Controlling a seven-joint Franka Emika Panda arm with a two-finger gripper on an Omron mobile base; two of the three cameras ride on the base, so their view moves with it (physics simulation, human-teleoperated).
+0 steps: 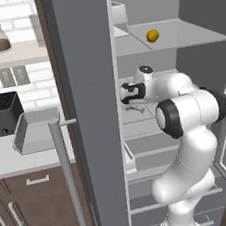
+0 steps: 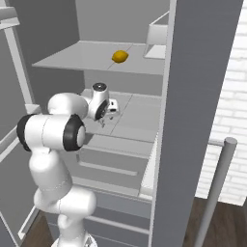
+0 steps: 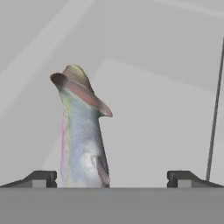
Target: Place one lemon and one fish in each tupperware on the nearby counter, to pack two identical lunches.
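Right now the slender grey-tan fish (image 3: pixel 83 131) lies on a pale fridge shelf, reaching away between the spread-wide, empty fingertips (image 3: pixel 41 178) of the white arm's two-finger gripper (image 3: pixel 112 179), nearer the left one. Best bet: shift left to centre it, ease down, then close. Base cameras add what the hand misses: a round yellow lemon (image 1: pixel 152 35) one shelf up, and a light-grey tupperware tub (image 1: pixel 35 131) waiting on the white counter (image 1: pixel 10 161), far left.

Fish (image 3: pixel 83 140) – glossy, iridescent skin; lemon (image 1: pixel 152 35) – smooth, matt.
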